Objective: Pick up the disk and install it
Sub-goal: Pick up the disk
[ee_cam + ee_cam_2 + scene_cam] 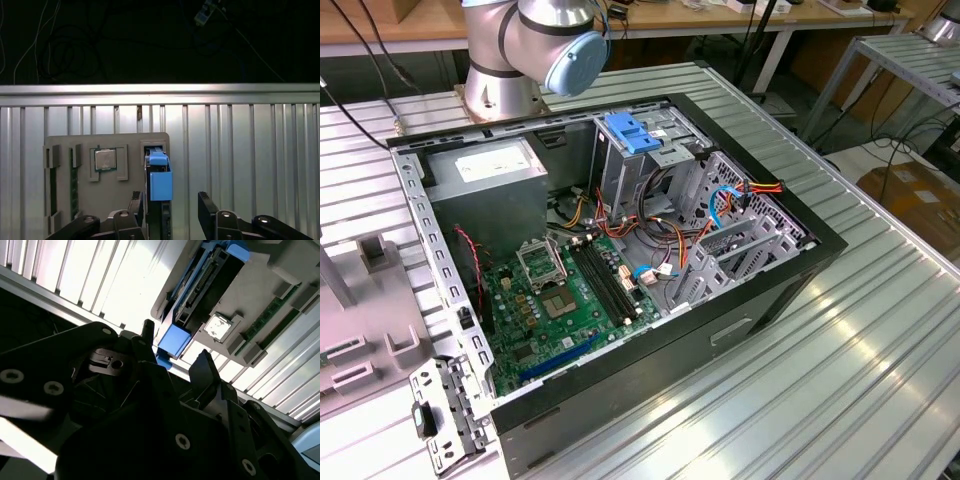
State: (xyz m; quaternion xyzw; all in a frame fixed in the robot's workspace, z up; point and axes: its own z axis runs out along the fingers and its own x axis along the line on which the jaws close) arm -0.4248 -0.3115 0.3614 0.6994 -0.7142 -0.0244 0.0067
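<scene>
Silver ribbed metal makes up the bench [880, 330], and a big open computer case [650, 380] sits on it. In the exterior view a grey tray [380, 300] lies on the bench at the exterior view's left, beside the case.

In both wrist views the disk [159, 182] [210, 285] stands on its thin edge in a slot of the grey tray, near a small square chip [105, 159]. The disk is dark with a light-blue frame.

The jaws are part open and hold nothing. Their two black fingers [205, 202] sit one on each side of the blue end of the disk. One finger is just beside the disk; I cannot tell if it touches. The other finger is apart from it, with bare bench showing in the gap.
</scene>
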